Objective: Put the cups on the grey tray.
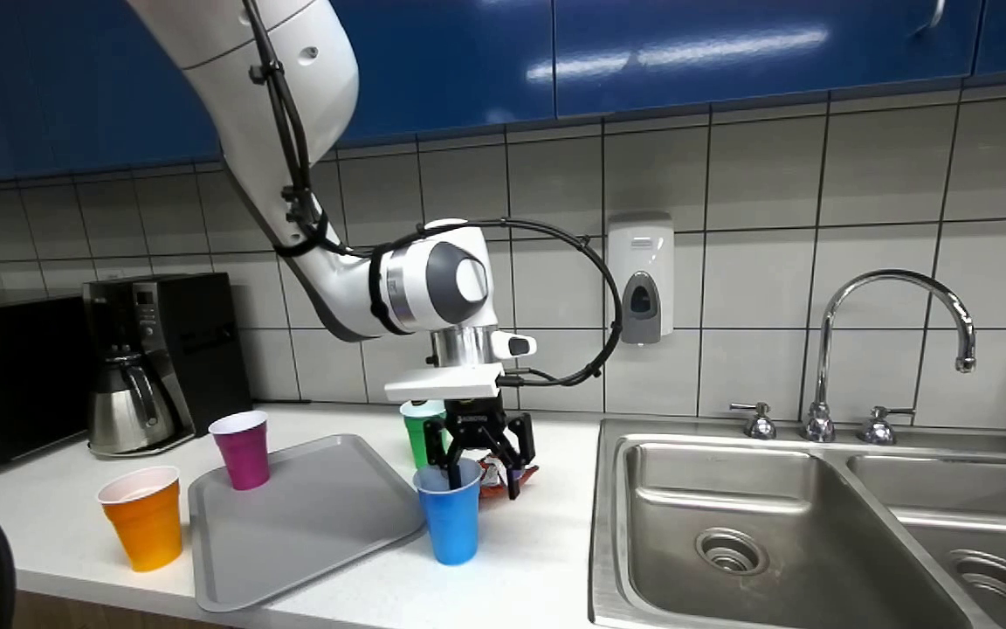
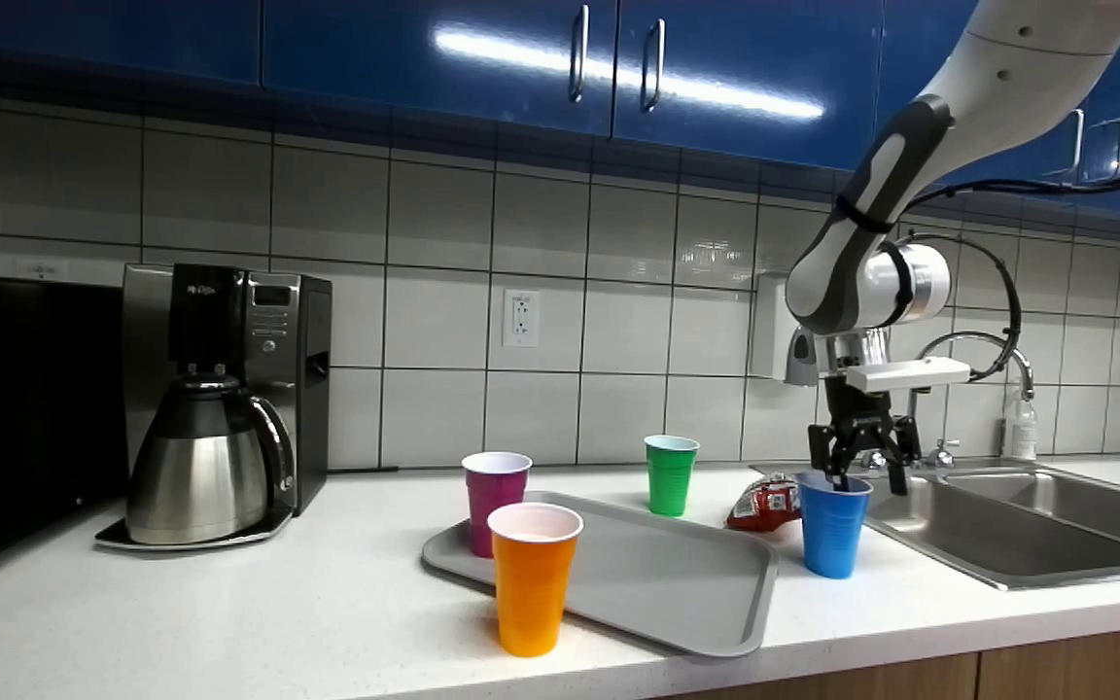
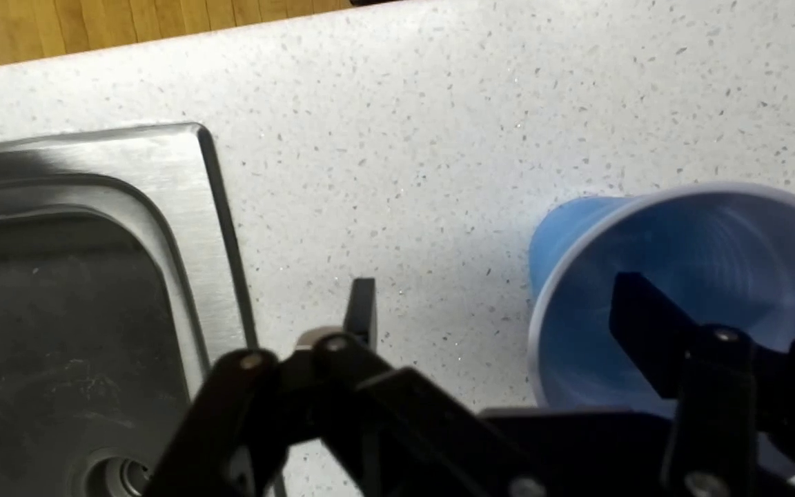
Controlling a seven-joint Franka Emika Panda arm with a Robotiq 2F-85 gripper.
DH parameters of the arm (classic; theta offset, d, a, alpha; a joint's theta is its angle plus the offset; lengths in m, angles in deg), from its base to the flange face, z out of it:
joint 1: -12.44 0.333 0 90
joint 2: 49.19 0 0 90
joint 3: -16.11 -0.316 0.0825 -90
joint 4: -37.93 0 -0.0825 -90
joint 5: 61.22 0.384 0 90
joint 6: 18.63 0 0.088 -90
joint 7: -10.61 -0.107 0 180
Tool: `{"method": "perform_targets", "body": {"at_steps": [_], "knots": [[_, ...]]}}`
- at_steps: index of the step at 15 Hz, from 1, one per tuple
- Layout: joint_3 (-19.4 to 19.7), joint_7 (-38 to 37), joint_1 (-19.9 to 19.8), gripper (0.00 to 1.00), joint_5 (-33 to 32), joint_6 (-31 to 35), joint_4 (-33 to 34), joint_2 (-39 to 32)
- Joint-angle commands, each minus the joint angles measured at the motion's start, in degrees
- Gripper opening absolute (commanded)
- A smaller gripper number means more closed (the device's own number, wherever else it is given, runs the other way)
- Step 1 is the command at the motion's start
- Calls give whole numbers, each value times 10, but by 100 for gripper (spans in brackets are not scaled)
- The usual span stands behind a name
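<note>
Three to go and one down, by the look of your table (image 1: pixel 542 559); read left to right in an exterior view. Steel coffee pot (image 1: pixel 117 422) toward the left, no part of your job. Orange cup (image 1: pixel 145 524) next: upright on the table, just beside the grey tray (image 1: pixel 311 520) but off it; left to do. Purple cup (image 1: pixel 244 452): upright on the tray, toward its left end; you can count it done. Right of it you have a broad stretch of bare grey, likely room enough for the rest. Green cup (image 2: pixel 670 478): upright on the table behind the tray, near but not on it; left to do. Blue cup (image 1: pixel 451 526): upright, just off the tray's right corner; left to do, and probably your step in hand. Your jaws stand apart, gripping nothing: one finger (image 3: pixel 649 335) hangs inside the blue cup's mouth, the other outside, to the right, clear of the wall. Whether the inner one touches plastic, the views do not settle. Red packet (image 2: pixel 769 504) just behind the cup, steel sink (image 1: pixel 612 515) at far right. Call it roughly a quarter along, by judgement.
</note>
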Motion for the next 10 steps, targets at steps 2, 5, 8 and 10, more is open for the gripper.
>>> {"method": "perform_targets", "body": {"at_steps": [2,5,8,10], "knots": [[-4,-9,1,49,2,-2,7,-3],[-5,-9,2,27,1,-1,3,0],[-6,-7,3,3,2,-2,2,1],[-7,-4,2,0,5,-5,-1,6]]}}
